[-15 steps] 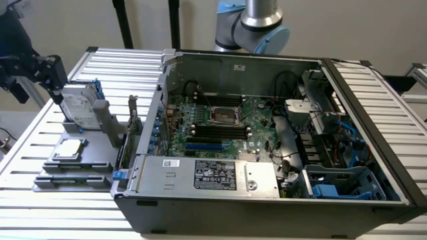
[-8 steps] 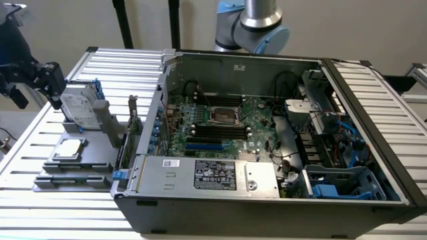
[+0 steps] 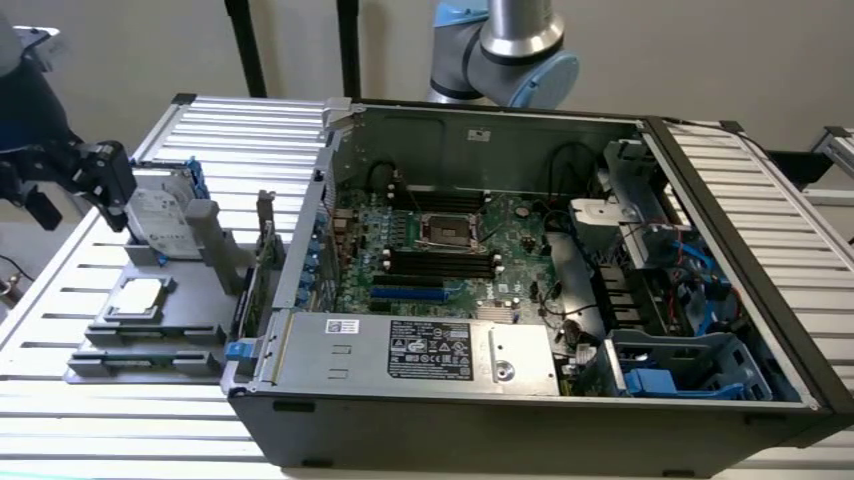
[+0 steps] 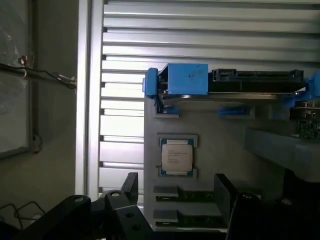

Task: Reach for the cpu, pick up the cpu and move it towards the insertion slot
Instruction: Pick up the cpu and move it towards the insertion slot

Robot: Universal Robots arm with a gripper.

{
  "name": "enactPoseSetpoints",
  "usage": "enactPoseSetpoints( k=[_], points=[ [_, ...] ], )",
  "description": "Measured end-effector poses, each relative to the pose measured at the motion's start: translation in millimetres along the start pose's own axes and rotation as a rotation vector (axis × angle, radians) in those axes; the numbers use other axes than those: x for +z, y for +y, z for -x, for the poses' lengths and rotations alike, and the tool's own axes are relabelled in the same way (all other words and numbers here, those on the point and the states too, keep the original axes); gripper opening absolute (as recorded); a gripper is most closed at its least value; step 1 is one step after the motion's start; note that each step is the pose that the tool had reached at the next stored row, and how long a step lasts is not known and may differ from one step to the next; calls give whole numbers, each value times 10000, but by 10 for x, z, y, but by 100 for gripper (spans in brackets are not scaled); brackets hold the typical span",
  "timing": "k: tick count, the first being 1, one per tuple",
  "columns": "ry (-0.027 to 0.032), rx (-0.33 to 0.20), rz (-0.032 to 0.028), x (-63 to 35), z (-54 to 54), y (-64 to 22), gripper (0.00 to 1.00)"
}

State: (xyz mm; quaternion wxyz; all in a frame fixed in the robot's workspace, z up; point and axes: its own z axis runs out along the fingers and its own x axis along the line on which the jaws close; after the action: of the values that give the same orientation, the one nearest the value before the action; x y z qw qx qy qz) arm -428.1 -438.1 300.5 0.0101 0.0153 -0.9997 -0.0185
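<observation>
1. Black fingers point(image 4: 131, 182) of the hand point(image 4: 175, 178) are poking into the wrist view. They're spread apart with nothing between them.
2. Right past them the cpu point(image 4: 177, 156) is lying flat in a grey holder point(image 4: 225, 135) on the slatted tabletop point(image 4: 125, 50), near the hard drive point(image 4: 240, 82) with its blue rails.
3. Looks like the reach is the step that's going on: the hand is hanging above the holder, clear of the chip, no contact yet.
4. Over in the open PC case point(image 3: 534, 420), the insertion slot point(image 3: 450, 230) is sitting on the green motherboard point(image 3: 514, 225), well apart from the cpu.
5. My guess: finishing this reach is calling for a straight drop so the fingers are straddling the chip's edges. It's thin and flat, so the pinch is needing to go low without snagging the holder.
</observation>
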Motion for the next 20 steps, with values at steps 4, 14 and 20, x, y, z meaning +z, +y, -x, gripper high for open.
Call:
enactPoseSetpoints(
  k=[4, 14, 20],
  points=[
    [1, 0, -1, 70, 1, -17, 71],
    [1, 0, 0, 253, 4, -38, 71],
    [2, -14, -1, 360, 6, -42, 71]
  ],
)
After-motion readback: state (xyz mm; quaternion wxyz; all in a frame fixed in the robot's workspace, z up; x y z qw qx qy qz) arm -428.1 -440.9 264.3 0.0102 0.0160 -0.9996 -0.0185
